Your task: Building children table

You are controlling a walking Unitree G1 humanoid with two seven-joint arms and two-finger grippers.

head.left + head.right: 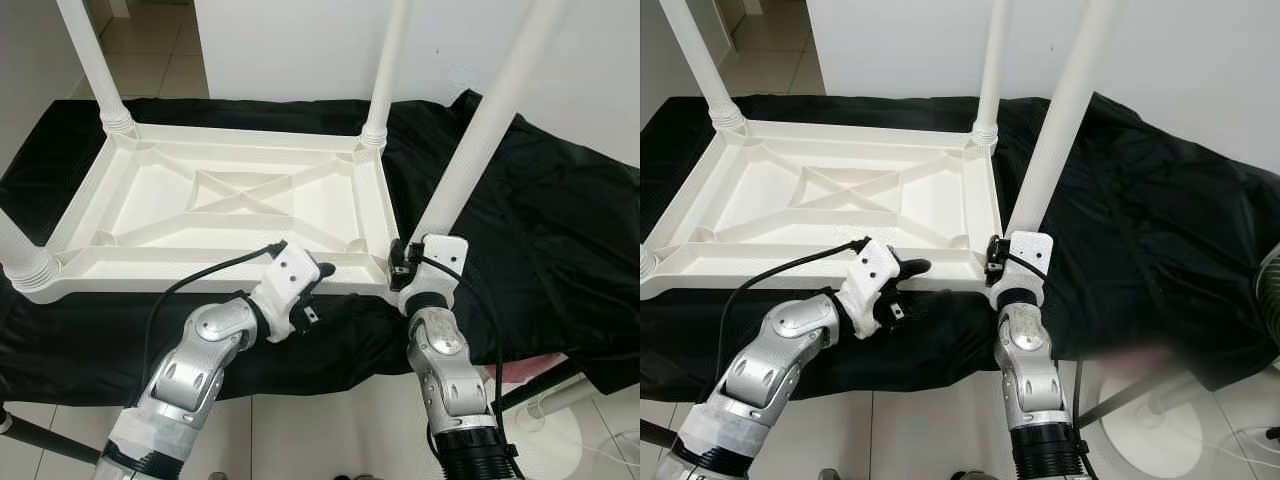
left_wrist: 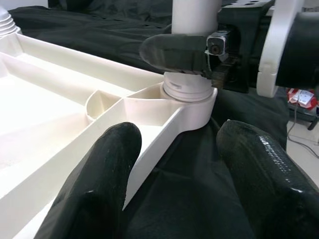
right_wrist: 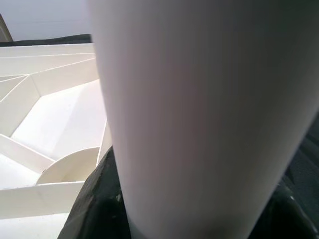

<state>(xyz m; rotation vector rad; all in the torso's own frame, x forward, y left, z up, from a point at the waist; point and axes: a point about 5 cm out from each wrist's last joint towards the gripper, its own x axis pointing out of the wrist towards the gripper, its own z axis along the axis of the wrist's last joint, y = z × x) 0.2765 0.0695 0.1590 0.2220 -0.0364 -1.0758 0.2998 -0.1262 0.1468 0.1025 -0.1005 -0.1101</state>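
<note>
A white plastic children's table top (image 1: pixel 225 205) lies upside down on a black cloth (image 1: pixel 540 230), its ribbed underside facing up with a cross of stiffening ribs in the middle and a raised rim all round. Four white tubular legs stand up from its corner sockets: the near-left leg (image 1: pixel 22 255) has a ridged, threaded base, the far-left leg (image 1: pixel 95 60) and far-right leg (image 1: pixel 388 70) rise out of the top edge of the head views, and the near-right leg (image 1: pixel 480 130) leans up and to the right.

The left gripper (image 1: pixel 318 283) sits at the table top's near long edge, just left of the near-right corner socket (image 2: pixel 192 102). Its two black fingers (image 2: pixel 99 184) are spread apart and astride the rim, one over the inside of the tray-like underside, the other outside over the cloth; they hold nothing that can be seen.

Directly right of it, the right gripper (image 1: pixel 398 268) is closed around the foot of the near-right leg, just above the socket. The left wrist view shows one of its black fingers (image 2: pixel 174 52) wrapped across the leg's base, with the leg's lower collar seated in the rounded corner socket beneath. In the right wrist view the white tube of that leg (image 3: pixel 199 114) stands very close, with the ribbed underside beyond.

Below the cloth's near edge lies pale tiled floor (image 1: pixel 320 430).
</note>
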